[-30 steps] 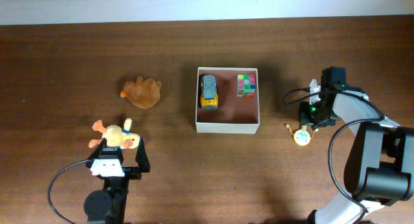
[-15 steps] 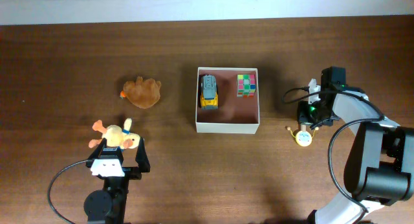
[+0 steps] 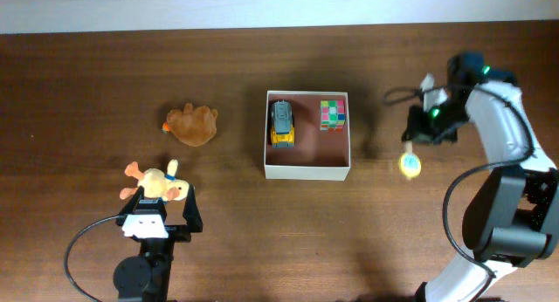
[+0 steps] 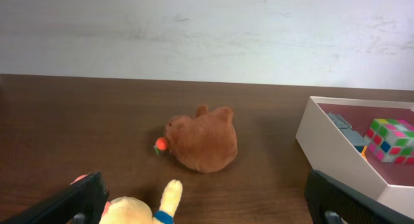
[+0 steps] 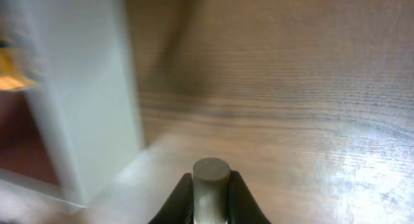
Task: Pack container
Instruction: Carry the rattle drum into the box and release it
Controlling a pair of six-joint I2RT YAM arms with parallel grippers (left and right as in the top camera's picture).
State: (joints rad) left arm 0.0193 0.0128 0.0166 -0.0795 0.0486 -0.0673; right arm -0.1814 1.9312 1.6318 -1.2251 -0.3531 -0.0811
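1. From above: the container (image 3: pixel 307 172) sits in the middle of the bench (image 3: pixel 87 92).
   - A toy car (image 3: pixel 282 123) and a colour cube (image 3: pixel 333 113) lie in its far half. The near half is mostly bare.
   - The right gripper (image 3: pixel 428 132) is just to the right of the box. It is closed on a small yellow toy (image 3: pixel 409 164), which hangs blurry on its near side.
   - I think it grips only a thin end, so the toy could swing and slip out.
   - The toy could also knock the white wall on its way in.
   - The left gripper (image 3: pixel 162 206) is at the near left, wide open and holding nothing. A yellow duck toy (image 3: pixel 157 184) lies right at it.
   - A brown plush (image 3: pixel 192 125) lies farther off, between the duck and the box.

2. Left wrist view: the left gripper (image 4: pixel 207 191) has its fingers far apart and empty.
   - The yellow duck toy (image 4: pixel 139 208) peeks in between them.
   - The brown plush (image 4: pixel 202 146) is ahead, and the container (image 4: pixel 336 156) is off to the right.
   - If the gripper pinches only a soft bit of the duck, the duck may flop out.

3. Right wrist view: the right gripper (image 5: pixel 211 185) squeezes a grey round peg (image 5: pixel 211 172).
   - I cannot see the yellow part here.
   - The container (image 5: pixel 84 107) wall is close on the left.
   - If the gripper goes across too low, the toy may bump that wall and shove the box.
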